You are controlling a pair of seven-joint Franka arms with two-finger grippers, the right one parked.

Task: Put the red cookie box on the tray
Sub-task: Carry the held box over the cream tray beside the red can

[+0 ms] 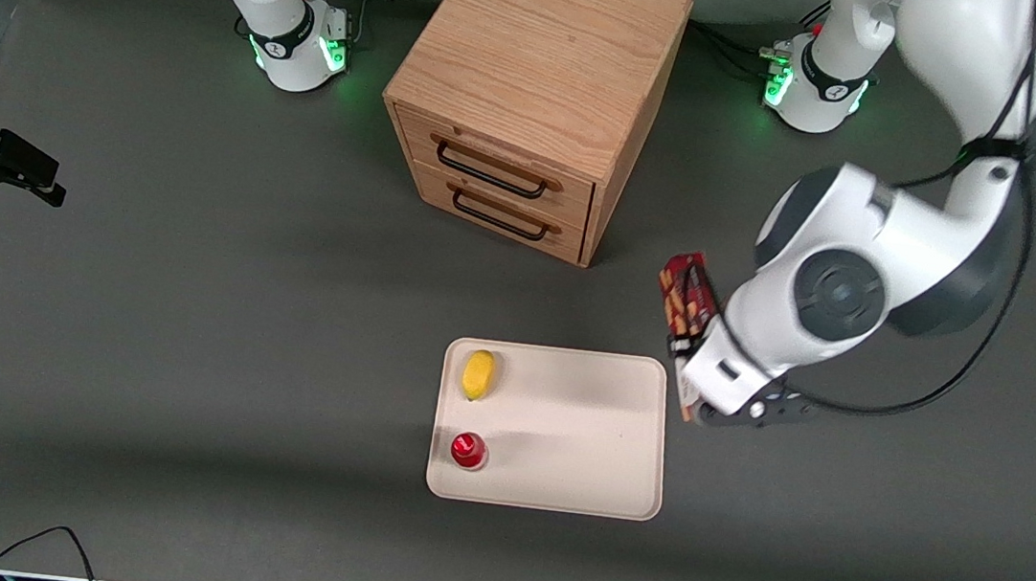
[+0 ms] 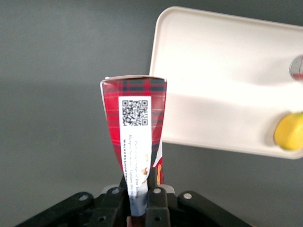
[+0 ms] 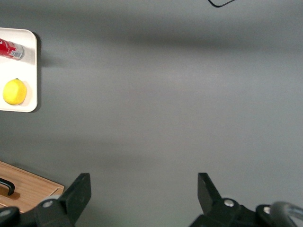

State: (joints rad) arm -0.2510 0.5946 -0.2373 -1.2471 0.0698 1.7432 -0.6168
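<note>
The red cookie box (image 1: 686, 297), long and slim with a tartan pattern and a white label, hangs above the table just off the tray's short edge toward the working arm's end. My left gripper (image 1: 696, 383) is shut on one end of it. In the left wrist view the red cookie box (image 2: 135, 125) sticks out from between the black fingers (image 2: 152, 196) of the gripper (image 2: 140, 198). The cream tray (image 1: 580, 432) lies flat on the grey table. In that wrist view the tray (image 2: 222, 80) sits beside the box, not under it.
A yellow lemon (image 1: 477, 374) and a small round red can (image 1: 467, 450) rest on the tray near its edge toward the parked arm. A wooden two-drawer cabinet (image 1: 529, 90) stands farther from the front camera than the tray.
</note>
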